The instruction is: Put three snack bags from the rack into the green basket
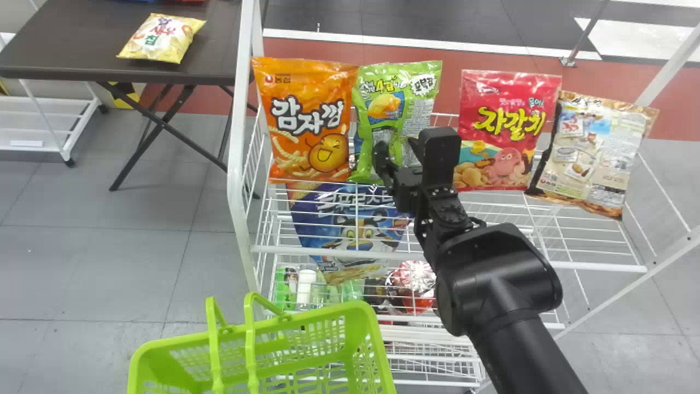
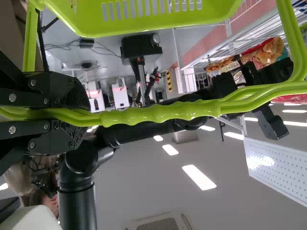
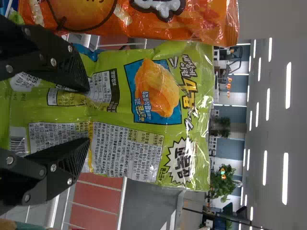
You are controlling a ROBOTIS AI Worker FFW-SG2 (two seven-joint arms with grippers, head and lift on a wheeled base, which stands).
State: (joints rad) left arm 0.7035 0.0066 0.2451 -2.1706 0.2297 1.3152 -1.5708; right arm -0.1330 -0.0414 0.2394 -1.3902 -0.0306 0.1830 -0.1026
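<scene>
On rack | green snack bag at tips of right pincer | spread wide

Black arm, rounded joint housing, silver screws, ridged pads

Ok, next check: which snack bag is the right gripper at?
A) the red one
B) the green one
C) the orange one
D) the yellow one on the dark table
B: in the right wrist view, the right gripper has its two fingers standing apart across the green bag, next to the orange one.
</scene>
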